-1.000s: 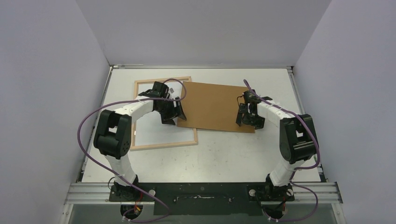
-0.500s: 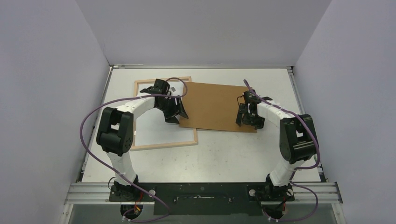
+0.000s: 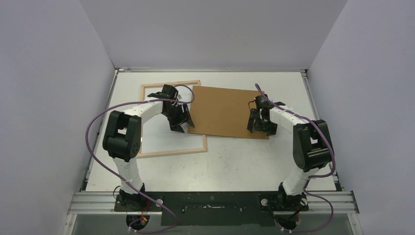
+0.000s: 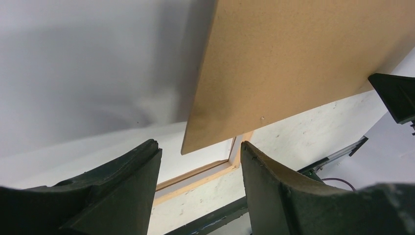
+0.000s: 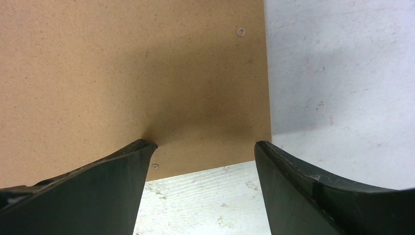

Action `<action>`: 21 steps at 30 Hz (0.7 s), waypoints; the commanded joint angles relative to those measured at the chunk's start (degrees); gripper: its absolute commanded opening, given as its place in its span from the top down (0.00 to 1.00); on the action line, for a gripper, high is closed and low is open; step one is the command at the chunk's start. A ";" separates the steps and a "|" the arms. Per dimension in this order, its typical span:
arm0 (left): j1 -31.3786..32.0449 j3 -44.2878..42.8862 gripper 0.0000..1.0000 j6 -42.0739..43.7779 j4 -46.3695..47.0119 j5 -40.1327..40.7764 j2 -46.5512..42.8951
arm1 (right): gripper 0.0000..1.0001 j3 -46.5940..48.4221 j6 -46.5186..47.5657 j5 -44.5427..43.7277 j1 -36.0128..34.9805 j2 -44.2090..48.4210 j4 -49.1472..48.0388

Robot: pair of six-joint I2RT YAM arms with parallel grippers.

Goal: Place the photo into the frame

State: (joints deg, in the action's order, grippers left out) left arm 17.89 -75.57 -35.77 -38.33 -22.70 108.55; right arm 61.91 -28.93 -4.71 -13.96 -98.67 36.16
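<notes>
Shifted a touch to the right since a second ago, the board [image 3: 225, 110] lies with its left edge over the right rail of the frame [image 3: 171, 152]. The frame rests wood side up on the left of the table [image 3: 235, 161]. The left gripper [image 4: 200, 145] is open, its fingers apart just short of the board's near left corner and gripping nothing. The right gripper [image 5: 205, 144] gapes wide over the board's near right corner.

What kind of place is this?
Probably a lab robot cell: a white table between plain grey walls, a left arm and right arm bolted to a rail at its near edge.
</notes>
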 commanded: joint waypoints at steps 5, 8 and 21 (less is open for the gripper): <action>-0.14 -0.72 0.48 -1.48 1.49 -4.46 4.51 | 0.23 -0.54 1.11 -0.87 -0.28 1.55 -0.51; -0.22 -0.07 0.50 -2.98 5.04 -8.37 4.17 | 0.24 -0.63 0.76 -0.29 -0.29 1.27 -0.75; -1.70 2.23 0.65 -9.01 16.69 -18.52 3.70 | 0.25 -1.08 0.05 0.14 -0.34 0.76 -1.18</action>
State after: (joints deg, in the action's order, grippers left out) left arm 16.75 -73.56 -41.69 -29.28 -35.03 113.38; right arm 61.60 -28.97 -4.45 -13.96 -98.67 35.40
